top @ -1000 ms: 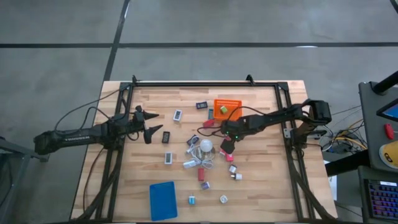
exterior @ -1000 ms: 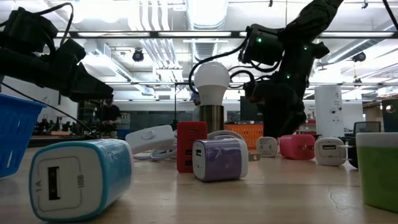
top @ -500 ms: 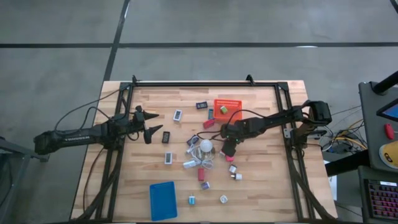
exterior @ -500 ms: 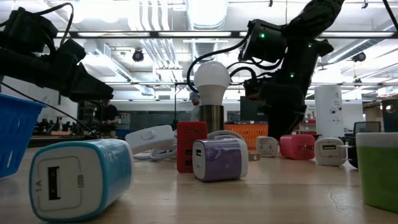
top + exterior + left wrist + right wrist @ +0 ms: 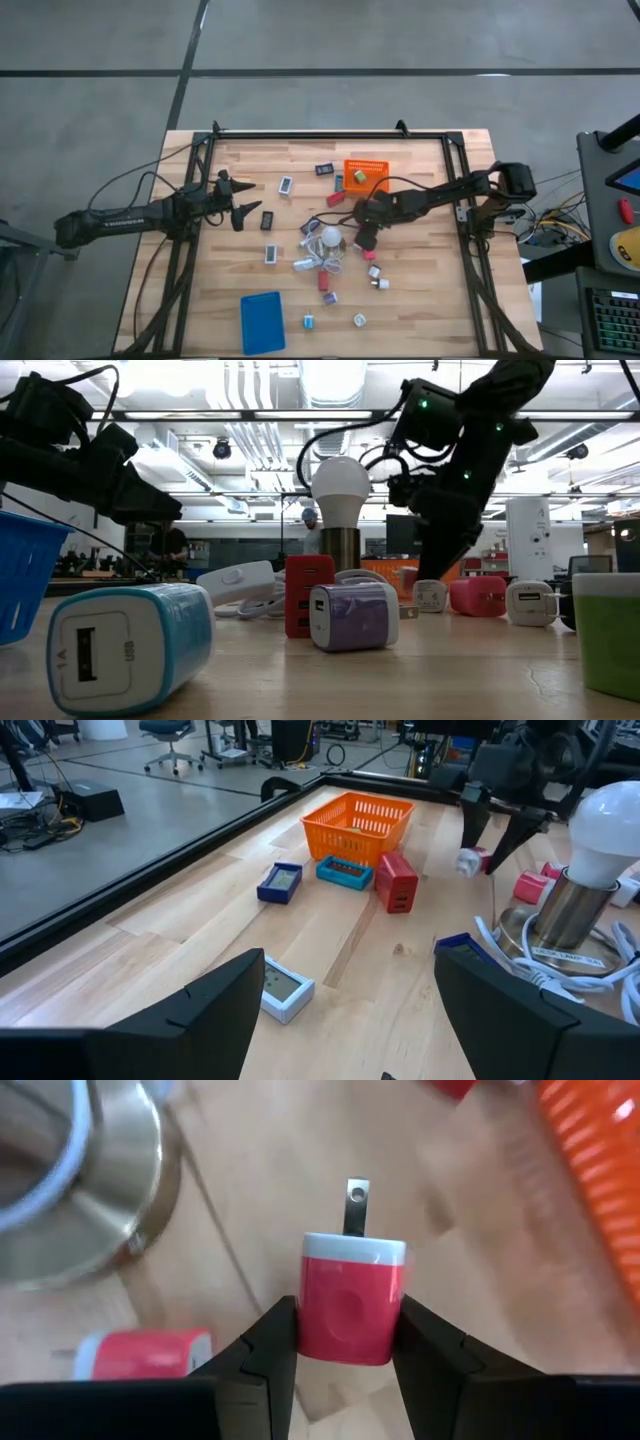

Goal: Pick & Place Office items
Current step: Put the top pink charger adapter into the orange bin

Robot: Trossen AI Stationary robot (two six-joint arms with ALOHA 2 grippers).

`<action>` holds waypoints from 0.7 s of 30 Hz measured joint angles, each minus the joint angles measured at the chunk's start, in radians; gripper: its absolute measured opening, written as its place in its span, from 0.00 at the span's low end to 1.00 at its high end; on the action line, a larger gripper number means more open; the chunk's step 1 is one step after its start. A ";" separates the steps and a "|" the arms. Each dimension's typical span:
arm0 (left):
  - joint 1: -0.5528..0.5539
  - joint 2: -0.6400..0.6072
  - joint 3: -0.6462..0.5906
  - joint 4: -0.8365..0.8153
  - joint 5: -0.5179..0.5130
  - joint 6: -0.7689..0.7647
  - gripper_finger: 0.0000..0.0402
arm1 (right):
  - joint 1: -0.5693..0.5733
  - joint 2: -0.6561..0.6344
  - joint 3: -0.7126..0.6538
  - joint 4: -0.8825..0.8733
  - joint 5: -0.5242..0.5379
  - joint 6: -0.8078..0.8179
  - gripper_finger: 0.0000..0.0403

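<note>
My right gripper [image 5: 362, 236] stands at mid-table next to the white bulb [image 5: 330, 236], shut on a small pink charger [image 5: 350, 1305] with a white face and a metal prong. The left wrist view shows the same charger [image 5: 468, 863] between the dark fingers. A second pink charger [image 5: 140, 1352] lies flat on the wood close by. My left gripper [image 5: 243, 211] waits open at the table's left, touching nothing. More office items lie flat and scattered: a white-labelled piece [image 5: 286, 184], a dark rectangle [image 5: 267, 220] and a red block [image 5: 397, 885]. My right gripper pinches the pink charger by its two opposite sides [image 5: 312, 1320] between its two fingers [image 5: 265, 1350]. The white face and prong [image 5: 357, 1205] point away from the gripper. The fingers slant down from the table's right side. The charger appears to hang just off the wood.
The orange basket [image 5: 365, 175] stands just beyond my right gripper, and the blue basket [image 5: 262, 322] stands near the front edge. The bulb's metal base [image 5: 80, 1180] and its white cord [image 5: 322, 262] lie close beside the held charger. More small chargers [image 5: 375, 277] sit toward the front.
My right gripper has rolled at the wrist and now leans slantwise in the low view. It stays over the same spot beside the bulb. Its dark finger end looks narrower than a second ago. My left gripper has kept still.
</note>
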 joint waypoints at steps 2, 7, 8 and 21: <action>0.000 0.000 0.000 0.000 0.000 0.000 0.75 | 0.000 -0.014 0.000 0.000 0.038 -0.010 0.30; 0.000 0.000 0.000 -0.004 0.000 0.000 0.75 | 0.000 -0.067 0.000 0.014 0.117 -0.053 0.30; 0.000 0.000 0.000 -0.006 0.000 0.000 0.75 | 0.000 -0.080 0.000 0.024 0.128 -0.065 0.30; 0.000 0.006 0.000 -0.007 0.000 0.000 0.75 | -0.008 -0.186 -0.109 0.459 0.242 -0.403 0.30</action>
